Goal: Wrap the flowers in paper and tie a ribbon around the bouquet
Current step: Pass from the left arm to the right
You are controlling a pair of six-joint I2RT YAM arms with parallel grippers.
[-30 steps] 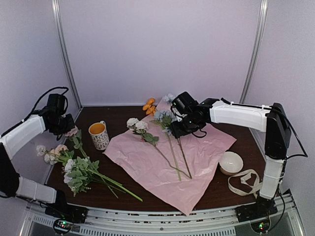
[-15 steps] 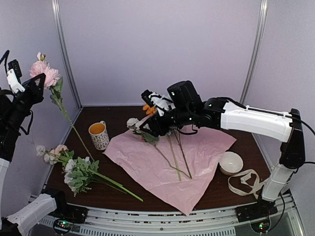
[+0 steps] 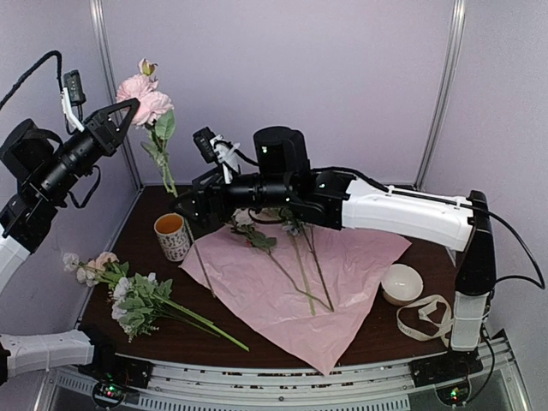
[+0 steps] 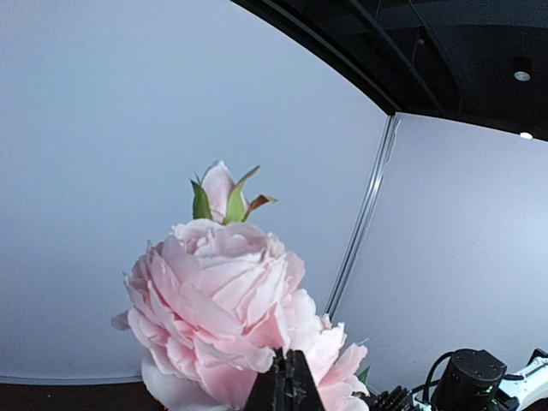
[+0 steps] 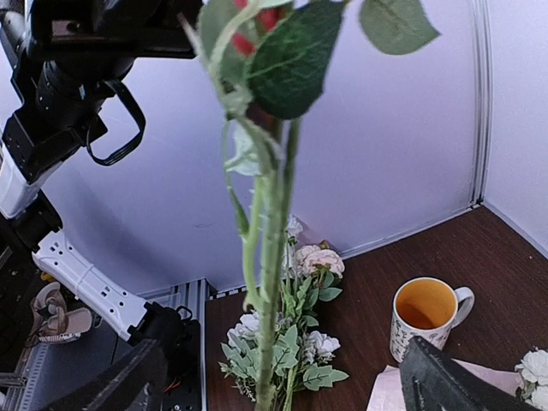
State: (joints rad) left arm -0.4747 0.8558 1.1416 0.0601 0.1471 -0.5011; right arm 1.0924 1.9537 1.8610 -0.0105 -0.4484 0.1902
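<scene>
My left gripper [image 3: 127, 106] is raised high at the back left, shut on a pink flower [image 3: 144, 92] just under its head. In the left wrist view the bloom [image 4: 218, 295] fills the frame above the closed fingertips [image 4: 291, 381]. Its long green stem [image 5: 272, 257] hangs down between the wide-open fingers of my right gripper [image 3: 190, 214], which reaches across above the mug. The paper [image 3: 300, 295] lies flat, pale pink side up, with a few flowers [image 3: 287, 227] on it. More flowers [image 3: 133, 295] lie bunched at the left. The cream ribbon [image 3: 425, 317] lies at the front right.
A patterned mug [image 3: 172, 235] with an orange inside stands left of the paper, also seen as the mug [image 5: 424, 317] in the right wrist view. A white bowl [image 3: 401, 282] sits by the ribbon. Lilac walls close in the back and sides.
The left arm lifted the pink flower high and carried it toward the middle. The right arm swung left off the paper, and its jaws opened wide around the hanging stem.
</scene>
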